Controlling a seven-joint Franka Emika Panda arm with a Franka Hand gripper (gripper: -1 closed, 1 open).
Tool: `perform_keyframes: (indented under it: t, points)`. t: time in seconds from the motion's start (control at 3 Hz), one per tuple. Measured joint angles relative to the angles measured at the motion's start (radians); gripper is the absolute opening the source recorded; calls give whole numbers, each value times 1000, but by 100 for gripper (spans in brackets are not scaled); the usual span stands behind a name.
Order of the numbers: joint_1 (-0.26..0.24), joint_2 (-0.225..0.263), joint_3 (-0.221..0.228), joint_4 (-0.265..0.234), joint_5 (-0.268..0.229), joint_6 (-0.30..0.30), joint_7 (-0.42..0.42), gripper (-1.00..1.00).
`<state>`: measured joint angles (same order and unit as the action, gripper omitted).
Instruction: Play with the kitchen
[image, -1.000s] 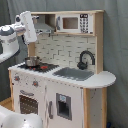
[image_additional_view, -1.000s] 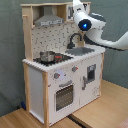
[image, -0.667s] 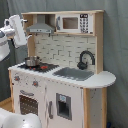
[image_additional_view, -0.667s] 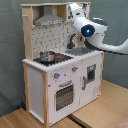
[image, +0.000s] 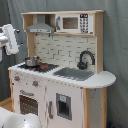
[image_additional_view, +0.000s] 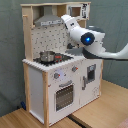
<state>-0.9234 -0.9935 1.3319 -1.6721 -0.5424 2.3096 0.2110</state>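
The kitchen (image: 65, 87) is a tall white and light-wood toy, seen in both exterior views (image_additional_view: 52, 85). It has a grey hood (image: 41, 26), a black-red hob (image: 44, 66) with a metal pot (image: 32, 61) on it, a grey sink (image: 74, 73), a black faucet (image: 86, 59) and an oven door (image: 29, 104). My gripper (image: 9, 40) hangs at the first exterior view's left edge, off the kitchen's side at hood-to-hob height. In the second exterior view the gripper (image_additional_view: 66, 20) sits right of the hood (image_additional_view: 49, 21), above the faucet.
A toy microwave (image: 72, 22) fills the upper shelf. My white arm (image_additional_view: 107, 50) reaches in from the second exterior view's right. A grey curtain (image: 115, 40) hangs behind. The kitchen stands on a wooden surface (image_additional_view: 100, 110). A white rounded body (image: 17, 120) sits at the first exterior view's bottom left.
The gripper has drawn away from the hood: leftward in the first exterior view, while the arm's wrist has dropped lower in the second exterior view. The kitchen and pot have not moved.
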Motion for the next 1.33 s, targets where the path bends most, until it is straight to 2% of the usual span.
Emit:
perform_keyframes:
  t: [0.67,1.0,1.33]
  points:
    - [-12,64,21,37,163,0,-137,100]
    - [-23,112,44,48,244,-5,-192,100]
    - [-40,171,84,76,299,-36,-229,100]
